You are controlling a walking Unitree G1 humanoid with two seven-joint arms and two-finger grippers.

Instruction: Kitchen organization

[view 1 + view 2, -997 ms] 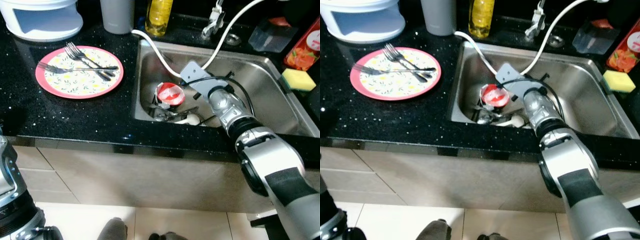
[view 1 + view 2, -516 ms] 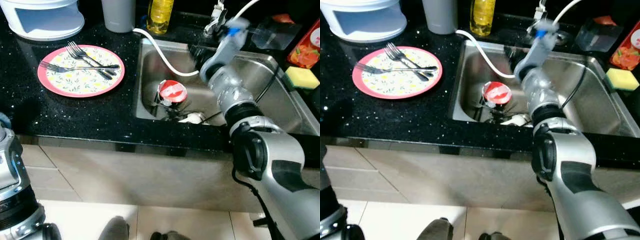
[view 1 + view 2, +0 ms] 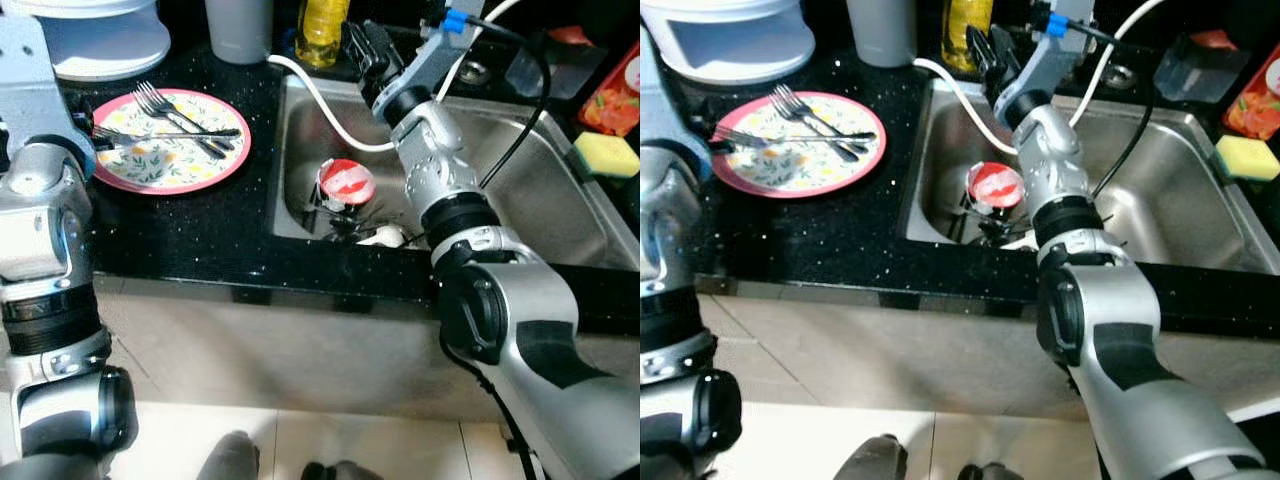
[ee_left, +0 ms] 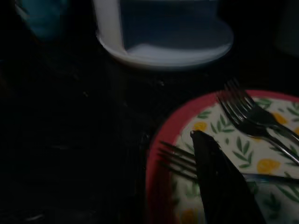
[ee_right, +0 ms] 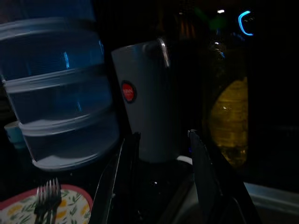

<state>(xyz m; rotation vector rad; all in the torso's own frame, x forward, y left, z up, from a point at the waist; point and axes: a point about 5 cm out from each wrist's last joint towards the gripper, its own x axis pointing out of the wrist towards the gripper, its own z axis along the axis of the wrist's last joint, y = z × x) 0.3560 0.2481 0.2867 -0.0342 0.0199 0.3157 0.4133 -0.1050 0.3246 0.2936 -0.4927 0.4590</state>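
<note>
Hovering over the sink's (image 3: 520, 190) far-left corner, right gripper (image 3: 988, 48) is part open & empty; forks (image 3: 185, 125) look thin, stiff, slippery — grab mid-handle.

I'm seeing glossy black speckled stone counter (image 3: 180, 230), brushed steel sink (image 3: 520, 190) w/ dull sheen, shiny metal forks (image 3: 175, 120) gleaming on glazed patterned plate (image 3: 150, 165), matt grey cup (image 3: 237, 25).

Right tool (image 3: 987, 52) raised, its fingers parted and empty; left arm lifted.
</note>
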